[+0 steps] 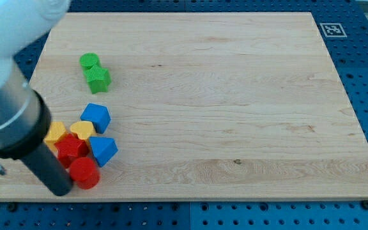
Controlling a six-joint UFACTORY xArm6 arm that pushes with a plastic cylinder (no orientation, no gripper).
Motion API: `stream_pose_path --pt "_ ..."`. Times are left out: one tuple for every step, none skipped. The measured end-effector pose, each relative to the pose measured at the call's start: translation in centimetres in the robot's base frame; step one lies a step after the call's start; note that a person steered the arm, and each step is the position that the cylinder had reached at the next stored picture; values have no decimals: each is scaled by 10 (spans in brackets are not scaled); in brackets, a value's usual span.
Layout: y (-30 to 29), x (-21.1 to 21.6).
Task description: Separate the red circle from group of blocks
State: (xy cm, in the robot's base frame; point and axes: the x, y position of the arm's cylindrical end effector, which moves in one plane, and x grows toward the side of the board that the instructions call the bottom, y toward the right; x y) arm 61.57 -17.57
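Observation:
The red circle [84, 172] lies near the view's bottom left, at the lower end of a tight group. Touching it from above is a red star-like block [71, 149]. Two yellow blocks [82, 130] [55, 133] sit above that. A blue block [96, 117] tops the group and a blue triangle-like block [103, 150] sits on its right side. My dark rod comes down from the view's left. My tip [60, 190] is just left of the red circle, touching or almost touching it.
A green circle [89, 61] and a green star [98, 78] sit together in the view's upper left, apart from the group. The wooden board [222, 102] ends close below the red circle. A marker tag [331, 29] is beyond the top right corner.

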Motion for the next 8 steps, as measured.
stream_pose_path --pt "5 3" --pt "5 1" --pt "16 0" --pt "21 -3" --pt "20 -13" --pt "37 -14" --pt "42 -23" --pt "60 -44"
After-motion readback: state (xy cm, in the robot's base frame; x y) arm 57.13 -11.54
